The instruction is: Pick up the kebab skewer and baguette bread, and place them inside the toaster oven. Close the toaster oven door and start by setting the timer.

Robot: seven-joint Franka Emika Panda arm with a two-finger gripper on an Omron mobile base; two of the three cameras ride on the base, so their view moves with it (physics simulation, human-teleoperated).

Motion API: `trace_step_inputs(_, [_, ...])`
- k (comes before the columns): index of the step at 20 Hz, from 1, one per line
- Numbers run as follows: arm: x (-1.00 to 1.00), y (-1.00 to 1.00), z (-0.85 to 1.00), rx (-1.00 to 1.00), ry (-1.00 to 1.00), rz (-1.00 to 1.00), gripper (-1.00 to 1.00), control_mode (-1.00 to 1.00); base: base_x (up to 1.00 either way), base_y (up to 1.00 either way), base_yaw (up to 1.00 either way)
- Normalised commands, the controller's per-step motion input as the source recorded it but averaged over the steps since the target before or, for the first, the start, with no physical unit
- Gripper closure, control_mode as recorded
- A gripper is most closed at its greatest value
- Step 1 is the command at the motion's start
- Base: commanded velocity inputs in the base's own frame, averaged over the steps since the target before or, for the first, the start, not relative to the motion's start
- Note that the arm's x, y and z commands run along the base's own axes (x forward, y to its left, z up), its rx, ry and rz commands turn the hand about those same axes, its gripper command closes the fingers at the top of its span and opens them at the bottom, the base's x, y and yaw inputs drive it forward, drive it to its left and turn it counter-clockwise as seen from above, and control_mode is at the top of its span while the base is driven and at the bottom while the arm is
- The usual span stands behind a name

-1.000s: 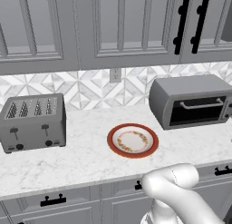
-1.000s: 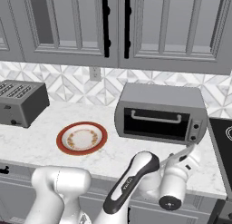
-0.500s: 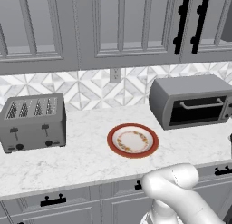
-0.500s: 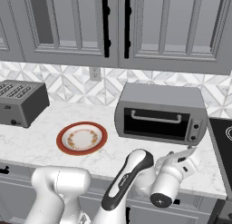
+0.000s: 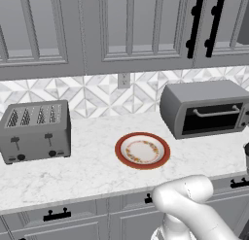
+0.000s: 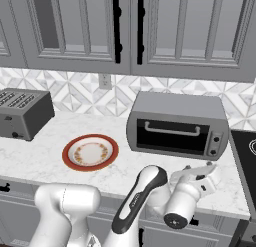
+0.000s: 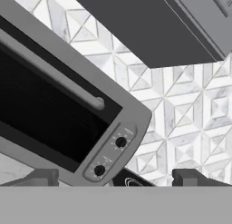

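While the toaster oven (image 6: 176, 129) sits at the back right of the counter (image 5: 87, 166), its long side runs along the wall and its door (image 6: 172, 136) is shut, facing out into the room. No writing reads on it; two dark knobs (image 7: 120, 143) sit on the panel beside the glass. The gripper (image 7: 115, 177) hangs low in front of the oven's right end, jaws spread wide and holding nothing. A red-rimmed plate (image 5: 142, 150) lies left of the oven, and a four-slot toaster (image 5: 35, 131) stands farther left.
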Motion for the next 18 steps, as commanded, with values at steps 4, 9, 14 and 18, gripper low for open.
trace_step_inputs(4, [-0.03,-0.08,-0.01,0.1,-0.01,0.0,-1.0,-1.0,0.0,0.0,0.0])
trace_step_inputs(9, [0.0,0.0,0.0,0.05,-0.02,0.04,-1.0,-1.0,0.0,0.0,0.0])
trace_step_inputs(14, [0.04,-0.13,0.0,0.0,-0.04,0.16,-1.0,-1.0,0.0,0.0,0.0])
trace_step_inputs(18, [0.06,-0.16,0.0,0.0,0.0,0.17,-1.0,-1.0,0.0,0.0,0.0])
